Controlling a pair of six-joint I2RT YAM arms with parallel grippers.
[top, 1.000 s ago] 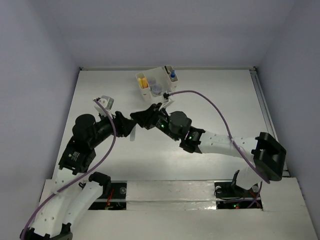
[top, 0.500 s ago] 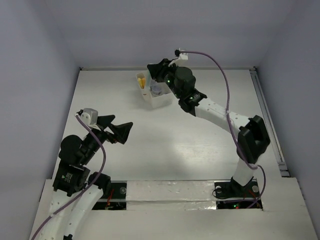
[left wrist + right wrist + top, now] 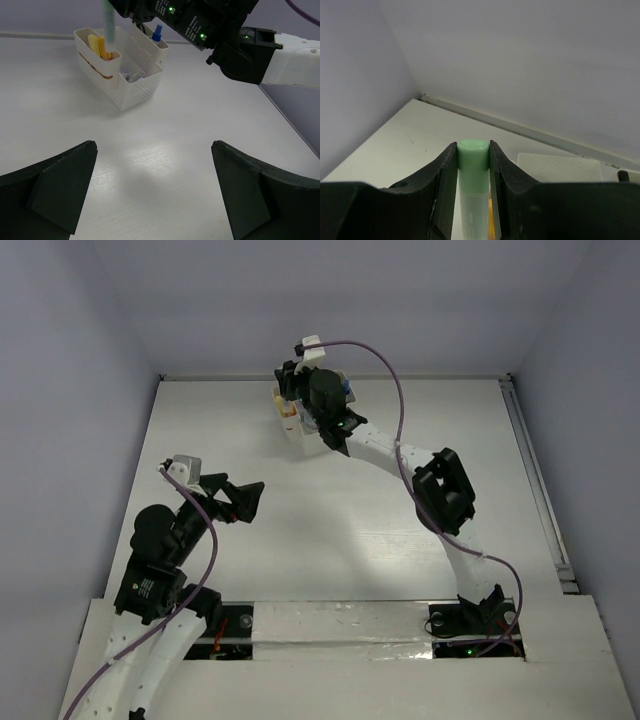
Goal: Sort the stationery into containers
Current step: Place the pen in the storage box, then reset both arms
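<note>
Green plastic is filling the gap between the fingers of your right claw (image 3: pixel 472 147): it is clenching the light green marker (image 3: pixel 471 200) just below its rounded top end. Both black fingers (image 3: pixel 442 175) are pressing flat against the barrel. You are holding the marker upright, and in the left wrist view its lower end is dipping into the end compartment of the cream-white organizer (image 3: pixel 140 92). How deep it is reaching, you cannot tell. That same compartment is holding a yellow block (image 3: pixel 94 42) and an orange block (image 3: pixel 104 49), both standing on end just beside the marker. A purplish item (image 3: pixel 131 76) is lying low in the middle compartment, too blurred to make out. A blue-capped bottle (image 3: pixel 157 34) is standing upright in the compartment at the opposite end. The organizer is sitting at the far edge of the counter (image 3: pixel 200 125), a little left of its middle and turned at an angle to that edge. Your right arm (image 3: pixel 440 490) is stretching from the near right corner across the counter to reach it. Your left claw (image 3: pixel 154 150) is hanging released, its two dark fingers spread wide over the near left part of the counter, well apart from the organizer.
</note>
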